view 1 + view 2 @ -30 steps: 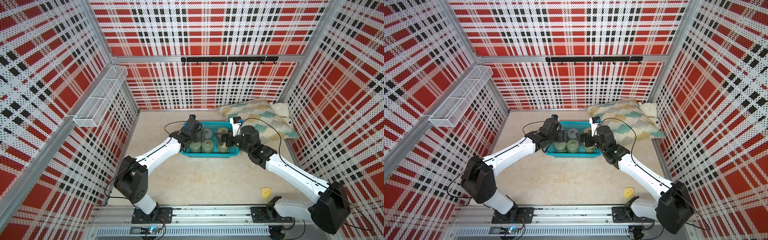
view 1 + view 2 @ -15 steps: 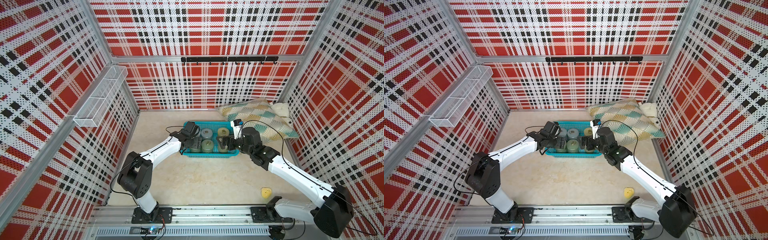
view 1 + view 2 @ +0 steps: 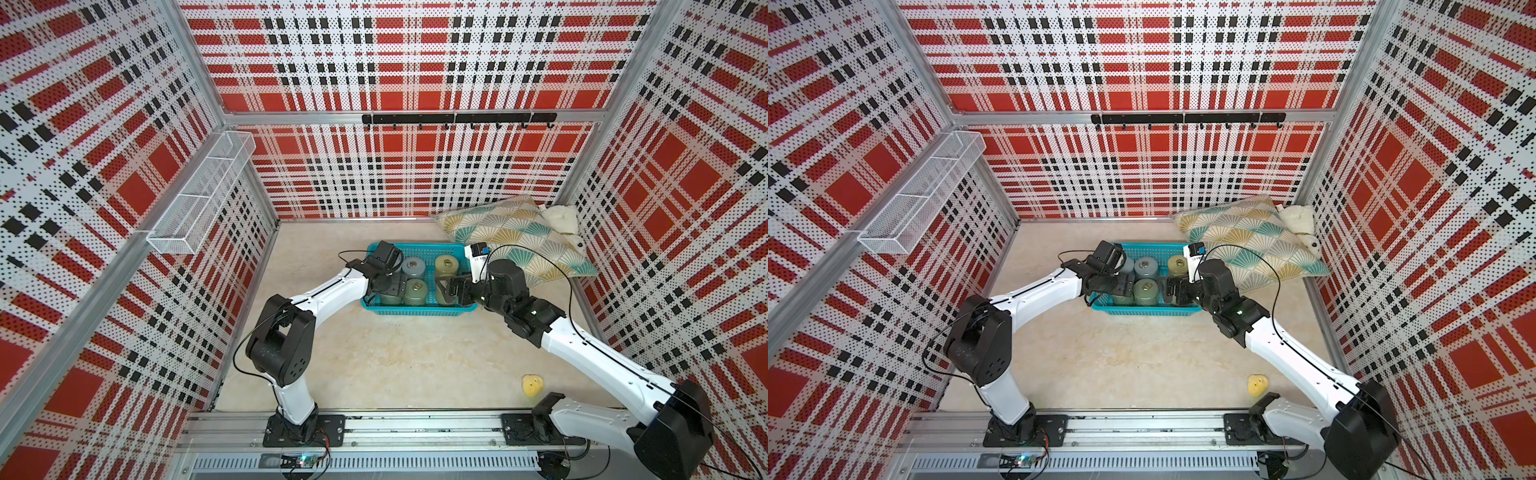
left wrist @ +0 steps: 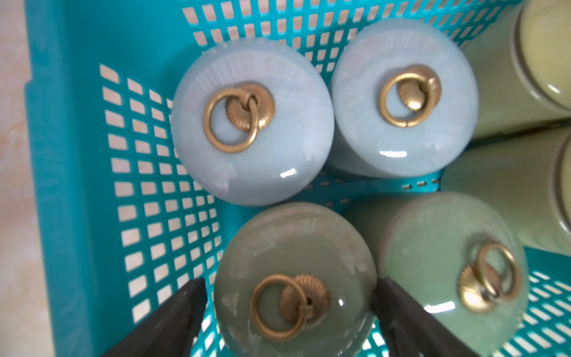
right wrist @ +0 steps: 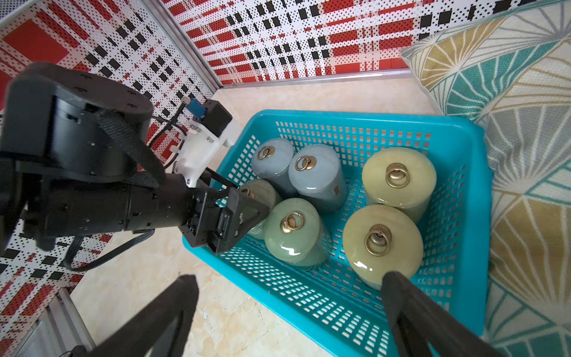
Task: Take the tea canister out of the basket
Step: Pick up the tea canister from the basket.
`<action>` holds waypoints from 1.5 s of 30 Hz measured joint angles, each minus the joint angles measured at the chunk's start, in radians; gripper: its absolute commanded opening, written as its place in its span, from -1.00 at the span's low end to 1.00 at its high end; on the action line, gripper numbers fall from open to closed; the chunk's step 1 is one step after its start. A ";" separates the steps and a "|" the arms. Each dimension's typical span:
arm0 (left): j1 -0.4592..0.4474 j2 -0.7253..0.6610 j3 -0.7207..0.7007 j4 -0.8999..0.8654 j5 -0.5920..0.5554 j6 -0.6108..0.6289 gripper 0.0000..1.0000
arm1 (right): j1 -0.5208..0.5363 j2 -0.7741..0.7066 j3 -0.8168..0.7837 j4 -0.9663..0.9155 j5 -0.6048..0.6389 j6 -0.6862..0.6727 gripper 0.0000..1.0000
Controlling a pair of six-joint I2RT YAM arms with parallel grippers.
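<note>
In both top views a turquoise basket (image 3: pixel 415 311) sits on the pale counter (image 3: pixel 395 365), holding six lidded tea canisters (image 3: pixel 412 267) in two rows. The left pincer (image 3: pixel 392 287) hangs over the basket's near left corner, and the right pincer (image 3: pixel 446 289) hovers over its right end. A fan-patterned pillow (image 3: pixel 519 237) lies against the basket's far right corner, with a white plush toy (image 3: pixel 561 218) behind it. A small yellow object (image 3: pixel 532 384) lies well apart by the front rail. A white wire rack (image 3: pixel 199 195) hangs on the left wall.

In the left wrist view the left pincer is open. Its black fingers (image 4: pixel 173 315) stand astride the dark green canister (image 4: pixel 293 278), which is upright in the basket's corner. Lattice shows between one finger and the lid. The other finger sits in the narrow gap beside a paler green neighbour (image 4: pixel 454 272). Two blue-grey canisters (image 4: pixel 251 123) stand just behind.

As I judge it, the fingers should sink below the lid, close on the body, then lift straight up. That way neither the neighbour nor the basket wall is dragged.

In the right wrist view the right pincer gapes wide and holds nothing. One finger is just beside a yellow canister (image 5: pixel 383 244), the other outside the basket.
</note>
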 measured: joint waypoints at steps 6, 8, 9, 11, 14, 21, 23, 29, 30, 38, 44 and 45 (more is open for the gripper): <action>-0.012 0.035 0.026 0.009 -0.007 0.001 0.98 | 0.000 -0.011 0.000 0.000 -0.002 0.002 1.00; -0.013 0.035 0.026 0.008 -0.008 0.001 0.98 | 0.000 -0.014 0.000 0.000 -0.003 0.002 1.00; -0.013 0.035 0.026 0.007 -0.008 0.001 0.98 | 0.000 -0.015 0.000 0.000 -0.003 0.002 1.00; -0.014 0.035 0.028 0.003 -0.007 0.001 0.98 | 0.000 -0.018 0.000 0.000 -0.003 0.002 1.00; -0.017 0.036 0.040 -0.021 -0.008 0.003 0.98 | 0.000 -0.019 0.000 0.000 -0.004 0.002 1.00; -0.031 0.037 0.067 -0.095 -0.013 0.009 0.98 | 0.000 -0.021 -0.004 0.000 -0.004 0.005 1.00; -0.032 0.035 0.069 -0.105 -0.011 0.010 0.98 | 0.000 -0.023 -0.008 0.000 -0.004 0.005 1.00; -0.033 0.031 0.072 -0.135 0.000 0.010 0.98 | 0.000 -0.024 -0.016 0.000 -0.004 0.006 1.00; -0.033 0.030 0.072 -0.138 0.001 0.010 0.98 | 0.000 -0.025 -0.016 0.000 -0.004 0.006 1.00; -0.034 0.021 0.090 -0.201 0.003 -0.002 0.98 | 0.000 -0.025 -0.017 0.000 -0.004 0.010 1.00; -0.035 0.018 0.091 -0.233 0.014 -0.012 0.98 | 0.000 -0.025 -0.017 0.000 -0.004 0.013 1.00; -0.036 0.018 0.091 -0.235 0.014 -0.013 0.98 | 0.000 -0.025 -0.017 0.000 -0.004 0.013 1.00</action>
